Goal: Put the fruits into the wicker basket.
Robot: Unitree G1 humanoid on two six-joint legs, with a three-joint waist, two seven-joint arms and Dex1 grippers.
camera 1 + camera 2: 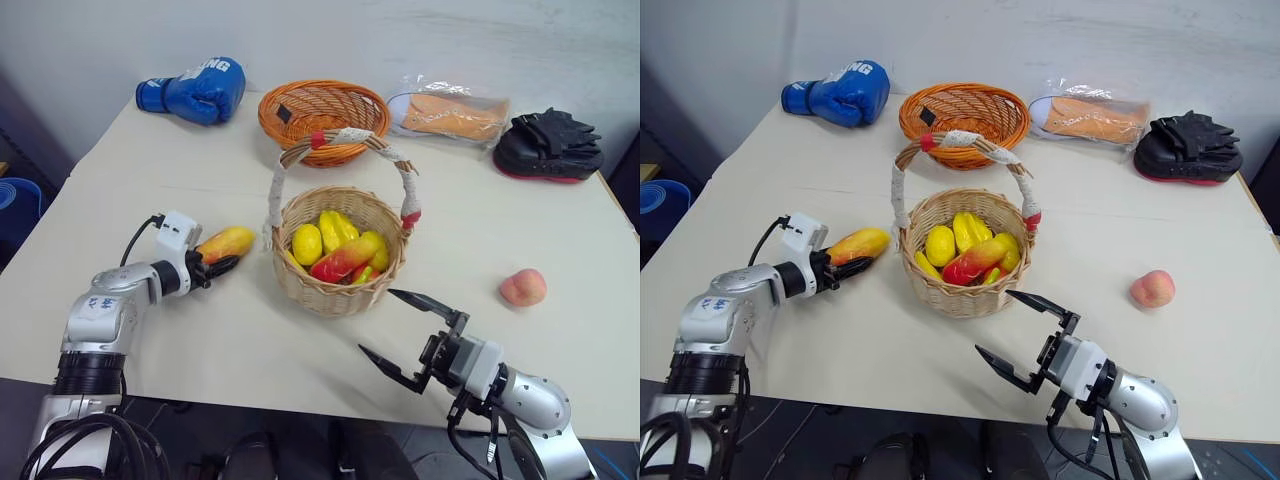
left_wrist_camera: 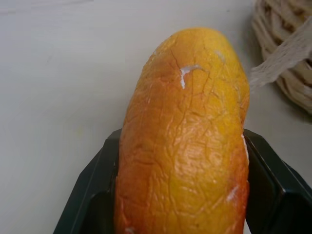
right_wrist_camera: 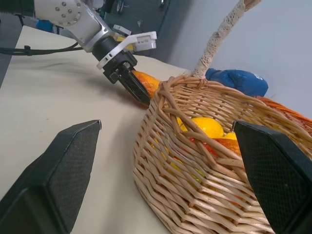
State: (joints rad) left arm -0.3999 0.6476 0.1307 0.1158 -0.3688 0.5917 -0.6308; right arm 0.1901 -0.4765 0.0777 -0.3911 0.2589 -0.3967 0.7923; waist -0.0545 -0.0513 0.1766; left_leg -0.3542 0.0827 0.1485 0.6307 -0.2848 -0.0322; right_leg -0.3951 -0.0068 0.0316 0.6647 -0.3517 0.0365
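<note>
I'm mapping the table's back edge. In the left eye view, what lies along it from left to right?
Blue boxing glove → orange basket → bagged orange shoe → black mitt.

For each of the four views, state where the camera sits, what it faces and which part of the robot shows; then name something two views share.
Head pair: from the head, down at the table; both arms.
Left wrist: along the left end effector, at its mango.
Right wrist: along the open right end effector, at the wicker basket.
Shared: mango and basket.
</note>
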